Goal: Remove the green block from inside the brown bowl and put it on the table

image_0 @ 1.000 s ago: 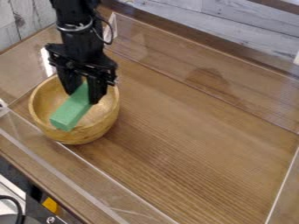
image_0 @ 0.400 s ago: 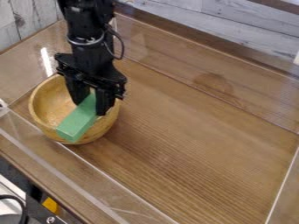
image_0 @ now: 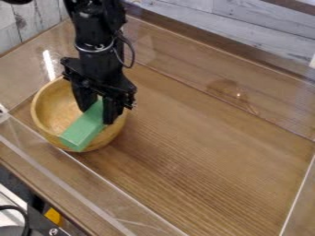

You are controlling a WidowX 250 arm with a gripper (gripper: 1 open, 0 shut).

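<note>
The green block (image_0: pixel 85 130) hangs tilted from my gripper (image_0: pixel 99 103), whose black fingers are shut on its upper end. Its lower end reaches down over the front rim of the brown bowl (image_0: pixel 47 111), a round light-wood bowl at the left of the table (image_0: pixel 209 147). I cannot tell whether the block's low end touches the rim. My arm rises straight up from the gripper to the top of the view.
Low clear plastic walls (image_0: pixel 147 208) edge the table along the front and the right side. A pale plank wall stands behind. Bare wood-grain surface stretches to the right of the bowl.
The gripper has carried the green block to the front and a little to the right, from the bowl's middle toward its front rim. In the last half second it has hardly moved.
</note>
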